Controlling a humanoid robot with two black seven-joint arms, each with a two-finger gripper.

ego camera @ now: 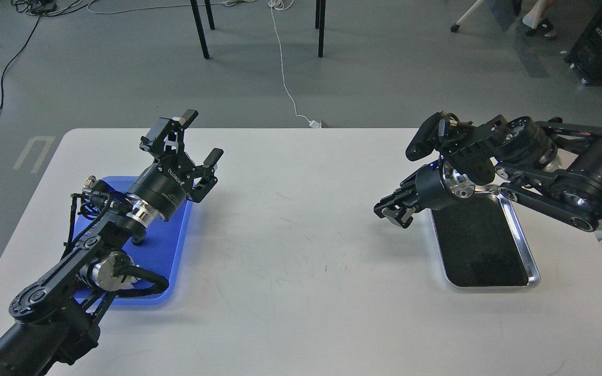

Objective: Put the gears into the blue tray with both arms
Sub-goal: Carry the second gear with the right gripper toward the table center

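Note:
The blue tray [168, 245] lies at the table's left, largely covered by my left arm. My left gripper [203, 137] hovers over the tray's far end, its two fingers spread wide with nothing between them. My right gripper [387, 211] hangs above the bare table just left of the steel tray, pointing left and down. Its dark fingers sit close together and I cannot tell if anything is between them. The gears are hidden or out of view.
A shiny steel tray [532, 271] with a dark floor sits at the right of the white table [301, 250]; its floor shows nothing on it. Chair legs and cables are on the floor beyond the table's far edge.

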